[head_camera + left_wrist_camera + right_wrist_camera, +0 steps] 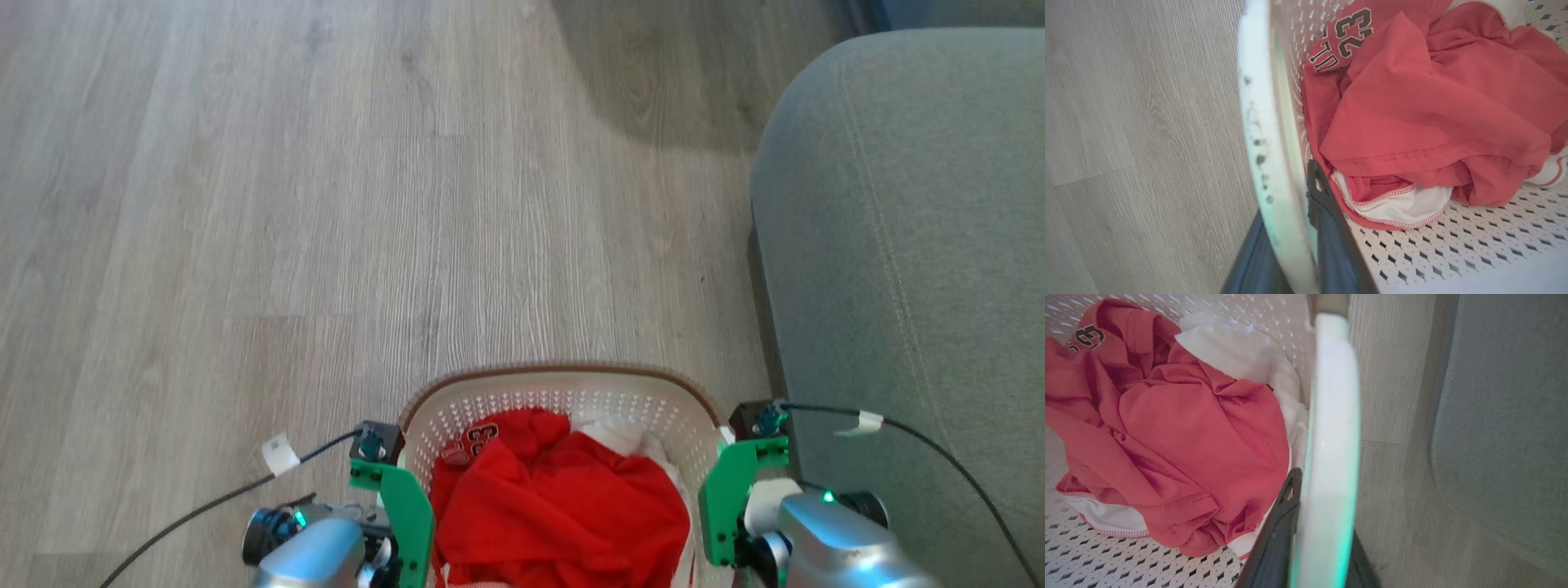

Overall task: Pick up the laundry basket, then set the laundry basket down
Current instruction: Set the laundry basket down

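Two surfaces in the room: pale grey-brown wood-plank floor (326, 204) across most of the head view, and along its right side a grey fabric sofa (914, 245) with stitched seams. At the bottom centre, near the sofa's edge, a small cream-white perforated plastic laundry basket (563, 374) with a brown woven-look rim. Cannot tell whether resting on the floor or raised off it. Inside, a crumpled red jersey (563, 498) over a white garment (616, 433). Printed on the jersey in dark figures with a white outline: number 23 (1353, 28), plus part of a word, seemingly "UL", the rest folded away. On the black cable (326, 446) at lower left, a white tag (280, 453), its marking too small to read. Left gripper (1290, 220) at the basket's left side: jaws clamped across the white side rim, one dark finger inside by the perforated wall, one outside. Right gripper (1327, 522) likewise at the right side, jaws closed over the white rim, one finger within, one on the sofa side.
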Tool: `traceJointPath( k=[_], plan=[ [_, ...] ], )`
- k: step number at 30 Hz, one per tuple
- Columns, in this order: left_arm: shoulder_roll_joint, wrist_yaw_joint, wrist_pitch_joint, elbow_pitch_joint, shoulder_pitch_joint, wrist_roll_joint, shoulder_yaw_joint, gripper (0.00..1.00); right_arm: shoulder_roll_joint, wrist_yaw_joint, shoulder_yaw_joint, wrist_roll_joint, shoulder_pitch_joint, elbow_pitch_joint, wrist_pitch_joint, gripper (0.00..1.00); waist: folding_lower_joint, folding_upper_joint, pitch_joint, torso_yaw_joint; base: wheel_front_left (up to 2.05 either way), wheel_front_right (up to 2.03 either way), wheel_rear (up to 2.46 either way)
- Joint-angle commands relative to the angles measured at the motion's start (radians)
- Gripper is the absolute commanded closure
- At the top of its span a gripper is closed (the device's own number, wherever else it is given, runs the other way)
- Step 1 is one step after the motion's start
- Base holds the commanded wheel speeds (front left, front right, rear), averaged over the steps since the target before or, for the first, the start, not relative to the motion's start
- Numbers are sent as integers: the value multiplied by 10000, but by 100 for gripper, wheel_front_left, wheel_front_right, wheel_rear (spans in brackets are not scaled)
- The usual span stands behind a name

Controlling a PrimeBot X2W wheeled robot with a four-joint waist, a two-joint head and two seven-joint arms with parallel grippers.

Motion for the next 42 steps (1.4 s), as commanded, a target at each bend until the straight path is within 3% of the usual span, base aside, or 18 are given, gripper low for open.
traceJointPath(
  k=[1,10,26,42],
  plan=[
    [210,55,-105,21,-593,-46,7,100,76,60,154,17,-459,-147,-217,100,0,0,99,-9,0,0,0],
    [210,157,-429,-6,-1233,-70,-5,100,76,60,305,16,-1217,11,-462,100,0,0,1058,-53,0,0,0],
    [210,407,-1227,12,-3036,12,8,100,76,60,289,-429,-3354,431,-1115,100,0,0,3992,-101,0,0,0],
    [210,749,-1799,-224,-4500,-32,-44,100,-4,60,-604,-1566,-4816,544,-1437,100,0,0,6446,-97,0,0,0]
  ],
)
